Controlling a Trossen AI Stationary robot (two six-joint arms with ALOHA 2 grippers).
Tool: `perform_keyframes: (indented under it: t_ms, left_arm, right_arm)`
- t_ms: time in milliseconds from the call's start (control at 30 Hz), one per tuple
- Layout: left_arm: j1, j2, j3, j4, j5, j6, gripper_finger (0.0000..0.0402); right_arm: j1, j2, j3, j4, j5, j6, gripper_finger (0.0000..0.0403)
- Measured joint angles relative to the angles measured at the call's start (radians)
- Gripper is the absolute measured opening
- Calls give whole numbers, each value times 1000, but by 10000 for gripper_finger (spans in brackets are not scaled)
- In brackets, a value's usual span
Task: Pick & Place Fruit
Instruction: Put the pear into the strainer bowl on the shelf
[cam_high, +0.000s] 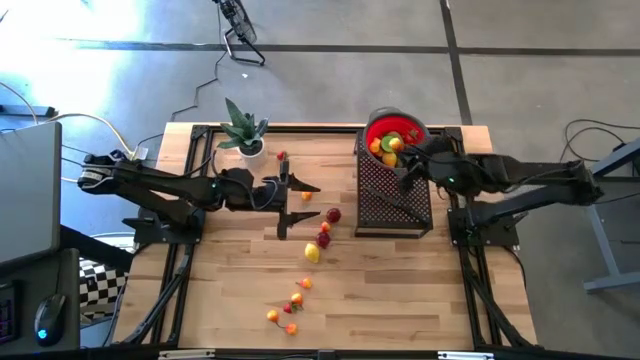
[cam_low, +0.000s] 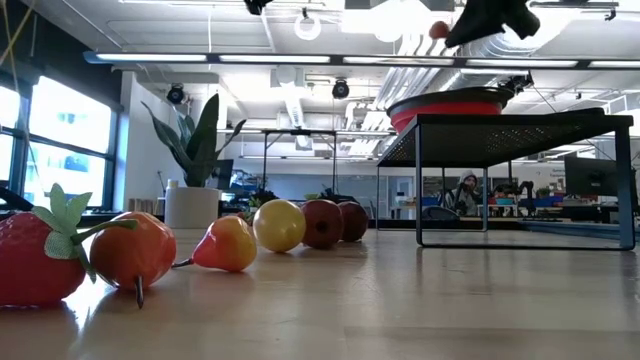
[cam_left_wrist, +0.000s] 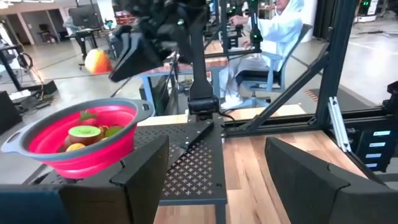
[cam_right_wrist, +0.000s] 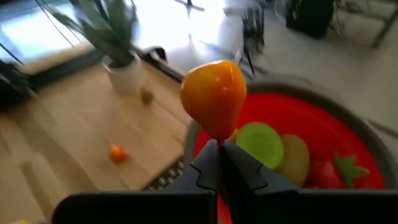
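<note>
While the orange pear-shaped toy fruit (cam_right_wrist: 214, 99) is pinched by its lower tip in the closed right gripper (cam_right_wrist: 219, 149), just above the red collapsible bowl's (cam_right_wrist: 323, 124) near rim, it should be carried inward before release. The left gripper (cam_left_wrist: 214, 171), open and empty, waits mid-table.

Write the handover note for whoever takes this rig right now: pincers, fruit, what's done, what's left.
Right pincer: shut on an orange fruit by its stem, above the red bowl.
Left pincer: open, empty, over the table middle, facing the black mesh stand.
Bowl sits on the stand and already holds several fruits, a green one among them.
Left: drop the held fruit in, then clear the loose fruit on the table, including the yellow one, dark red ones and small orange ones near the front edge.
</note>
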Motion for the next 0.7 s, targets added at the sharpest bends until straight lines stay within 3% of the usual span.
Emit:
perform_keyframes:
  t_ms: [267, 467, 700]
  left_arm:
    - [0, 0, 0, 38, 0, 0, 260]
    - [0, 0, 0, 37, 0, 0, 260]
    - [0, 0, 0, 36, 0, 0, 260]
  right_arm:
    - [-198, 114, 75, -209, -169, 50, 4]
    - [-345, 163, 77, -259, -263, 47, 4]
    - [-448, 200, 77, -284, -270, -1, 4]
